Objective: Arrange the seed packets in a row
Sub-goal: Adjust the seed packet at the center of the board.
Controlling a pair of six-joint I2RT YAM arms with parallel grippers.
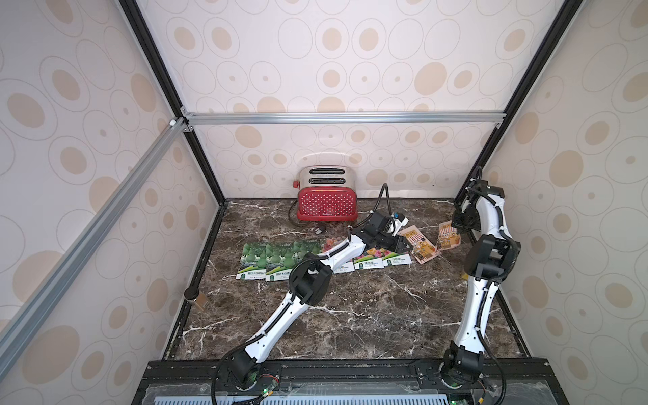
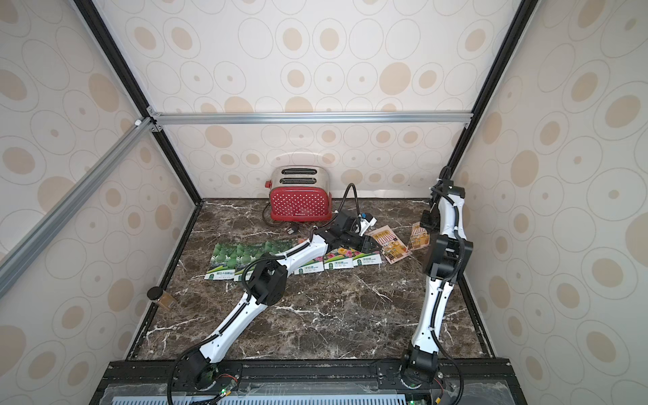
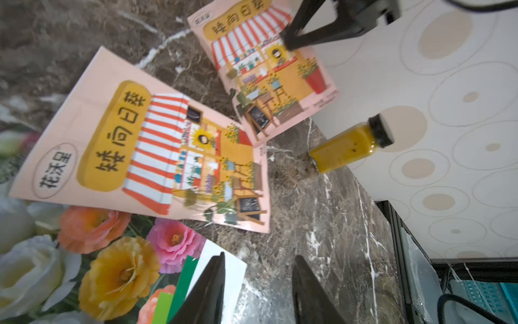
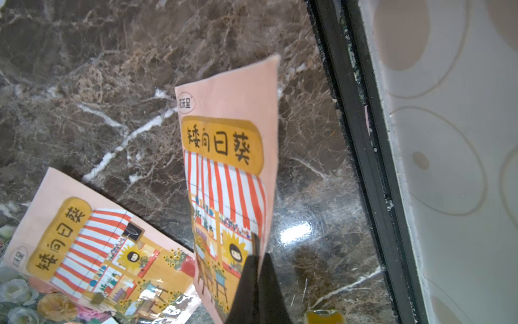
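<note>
Toaster (image 1: 328, 207) behind, jar (image 3: 347, 148) nearby, left hand (image 3: 259, 255) apart, right hand (image 4: 260, 256) clamping shop packet (image 4: 229, 168)

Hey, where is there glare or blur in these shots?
Right wrist view: white glare spot on the dark marble tabletop, beside the pink striped-awning seed packet pinched in the right pincer. Left wrist view: the glossy flower-print packet blurs toward the frame edge.

Open marble (image 1: 368, 315) in front, toaster (image 1: 327, 207) behind.
</note>
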